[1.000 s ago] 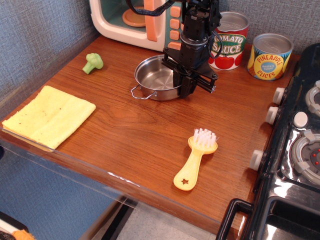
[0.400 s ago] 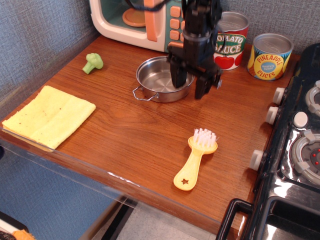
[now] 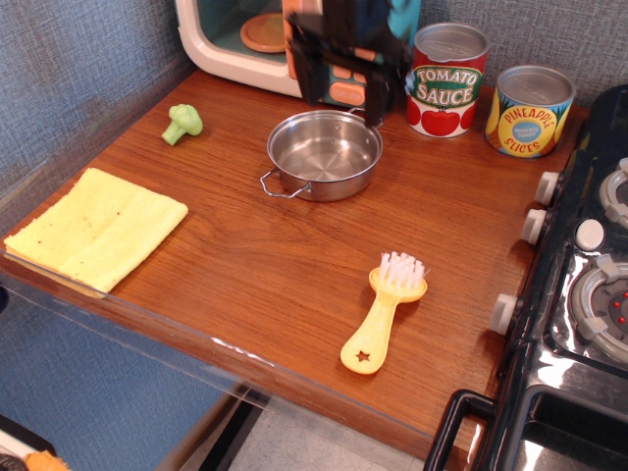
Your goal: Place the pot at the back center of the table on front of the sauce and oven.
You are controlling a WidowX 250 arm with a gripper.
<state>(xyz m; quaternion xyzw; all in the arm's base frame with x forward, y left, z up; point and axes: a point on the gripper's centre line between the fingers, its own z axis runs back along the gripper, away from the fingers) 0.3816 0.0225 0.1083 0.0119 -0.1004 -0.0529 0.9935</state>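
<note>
The shiny steel pot (image 3: 324,154) stands on the brown wooden table (image 3: 245,245) at the back centre, one wire handle pointing front-left. Just behind it are the teal and cream toy oven (image 3: 221,44) and, to the right, the tomato sauce can (image 3: 446,80). My black gripper (image 3: 340,88) hangs above the pot's back rim, in front of the oven's buttons. Its jaws are spread wide and hold nothing. It is apart from the pot.
A pineapple slices can (image 3: 530,110) stands right of the sauce can. A green broccoli toy (image 3: 182,123) lies at the back left, a yellow cloth (image 3: 93,228) at the front left, a yellow brush (image 3: 385,311) in front. A black toy stove (image 3: 579,294) lines the right edge.
My gripper has let go of the pot's right rim, opened, and risen up and back to the left. The pot shifted slightly and now sits free on the table.
</note>
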